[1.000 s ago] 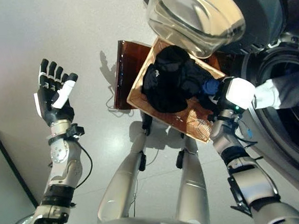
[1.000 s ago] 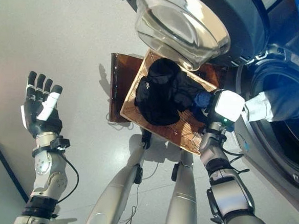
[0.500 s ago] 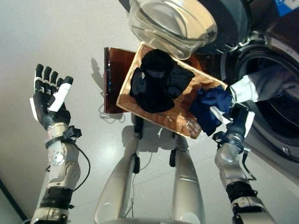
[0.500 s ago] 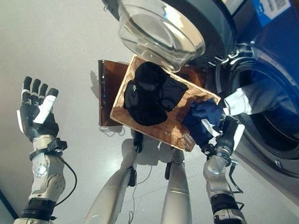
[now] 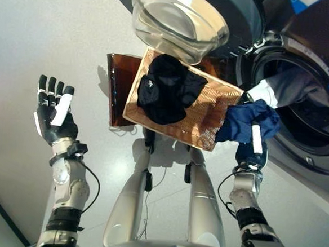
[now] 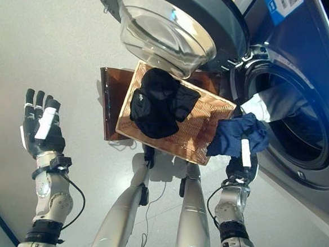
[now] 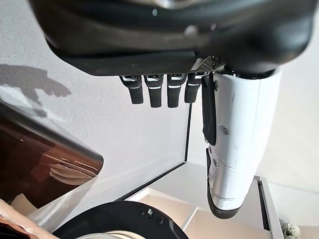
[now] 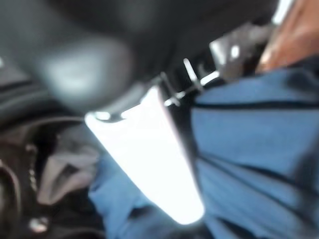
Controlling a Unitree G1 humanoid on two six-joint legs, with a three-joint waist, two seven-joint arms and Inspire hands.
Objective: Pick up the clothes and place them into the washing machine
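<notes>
Right robot hand (image 5: 251, 155) raised beside the washing machine (image 5: 302, 88), thumb and fingers clenched on a blue garment (image 5: 245, 120) that hangs bunched above the wrist. Garment held clear of the woven basket (image 5: 205, 112), just off its corner nearest the machine, and just in front of the open drum (image 5: 314, 120), not inside it. White thumb cover pressed against the blue cloth in the right wrist view. Grey and white clothing (image 5: 280, 89) draped over the drum's rim, partly inside. Round glass door (image 5: 177, 22) swung open above the basket. Dark clothes (image 5: 165, 89) piled in the basket's left half; right half bare. Brown stand (image 5: 117, 92) under the basket on the floor (image 5: 46, 36). Left robot hand (image 5: 53, 113) lifted well apart at the left, palm inward, fingers straight and spread, holding nothing.
</notes>
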